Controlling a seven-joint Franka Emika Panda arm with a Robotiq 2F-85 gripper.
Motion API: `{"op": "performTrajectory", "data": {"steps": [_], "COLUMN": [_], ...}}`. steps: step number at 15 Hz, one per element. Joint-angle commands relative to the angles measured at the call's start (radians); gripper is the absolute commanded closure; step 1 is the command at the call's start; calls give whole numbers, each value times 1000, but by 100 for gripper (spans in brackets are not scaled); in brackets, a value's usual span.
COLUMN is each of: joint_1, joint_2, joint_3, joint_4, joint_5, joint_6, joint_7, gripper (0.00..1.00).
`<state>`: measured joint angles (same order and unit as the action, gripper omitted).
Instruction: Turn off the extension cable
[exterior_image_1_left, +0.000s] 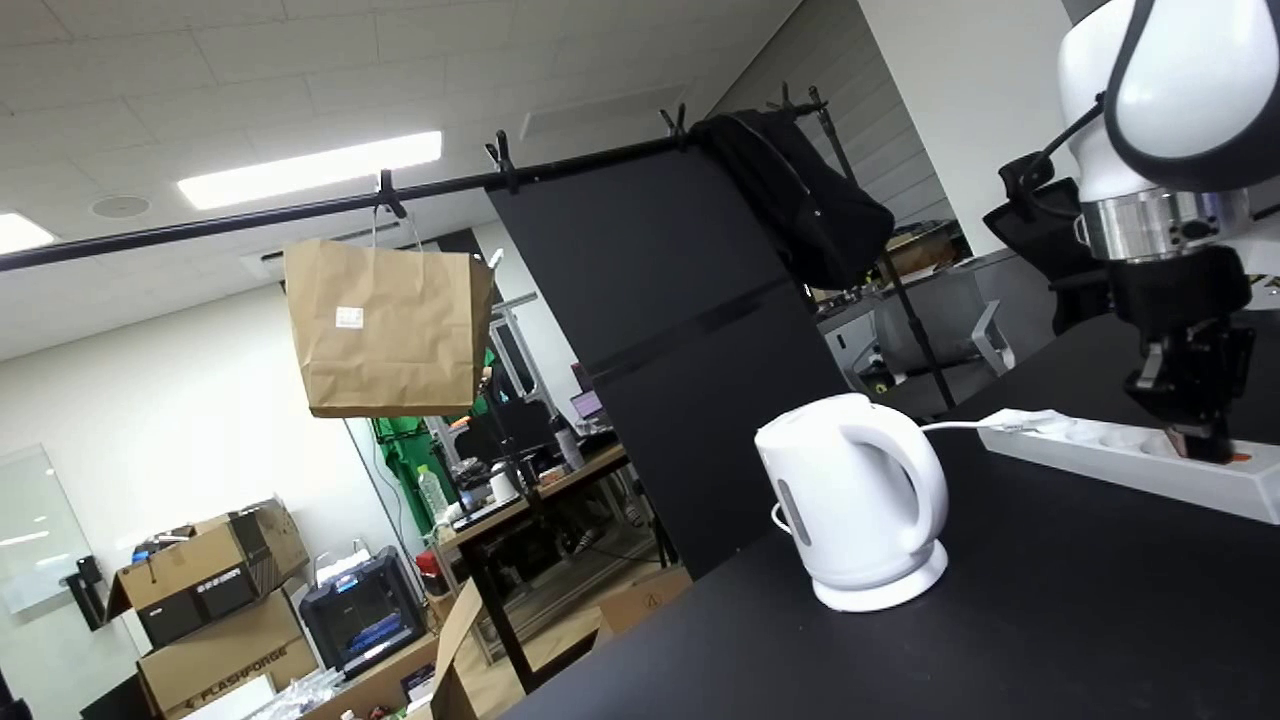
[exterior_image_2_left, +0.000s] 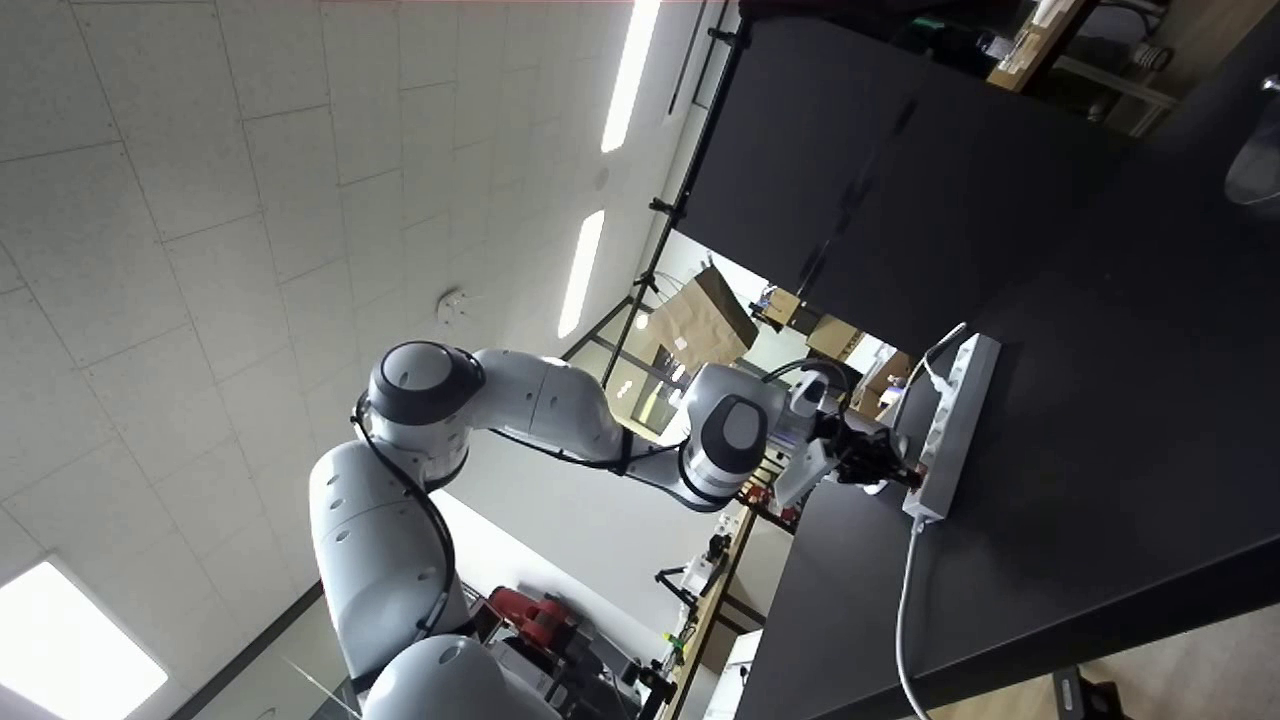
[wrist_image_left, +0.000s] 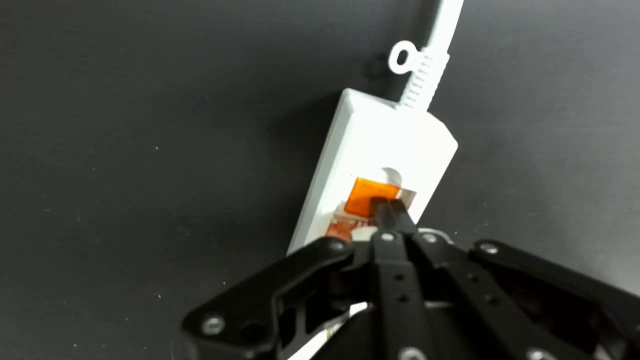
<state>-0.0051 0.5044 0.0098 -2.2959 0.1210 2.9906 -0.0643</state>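
The extension cable is a long white power strip lying on the black table, seen in both exterior views (exterior_image_1_left: 1125, 473) (exterior_image_2_left: 958, 430) and in the wrist view (wrist_image_left: 395, 135). Its lit orange switch (wrist_image_left: 369, 192) sits near the cord end. The white cord (exterior_image_2_left: 905, 610) leaves that end and hangs over the table edge. My gripper (wrist_image_left: 392, 206) points down at the strip with its fingers shut together and nothing between them. The fingertips are at the switch and cover its lower right corner in the wrist view. The gripper also shows in both exterior views (exterior_image_1_left: 1212, 440) (exterior_image_2_left: 912, 476).
A white kettle (exterior_image_1_left: 850, 500) stands on the black table (exterior_image_1_left: 1000, 640) near the strip's far end. Its white plug (exterior_image_1_left: 1022, 420) is in the strip. The table edge (exterior_image_2_left: 1050, 640) lies beyond the strip's cord end. A black panel (exterior_image_2_left: 900, 180) stands behind the table.
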Motion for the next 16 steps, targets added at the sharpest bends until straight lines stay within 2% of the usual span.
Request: {"op": "performTrajectory", "data": {"steps": [1, 7, 16], "joint_1": [116, 327, 756], "joint_2": [33, 39, 145], "joint_3": [-93, -258, -574], "joint_4": [-40, -94, -116], "joint_5": [-80, -115, -138], "joint_6": [66, 146, 142], "joint_7": [94, 176, 234], "gripper": [100, 100, 100]}}
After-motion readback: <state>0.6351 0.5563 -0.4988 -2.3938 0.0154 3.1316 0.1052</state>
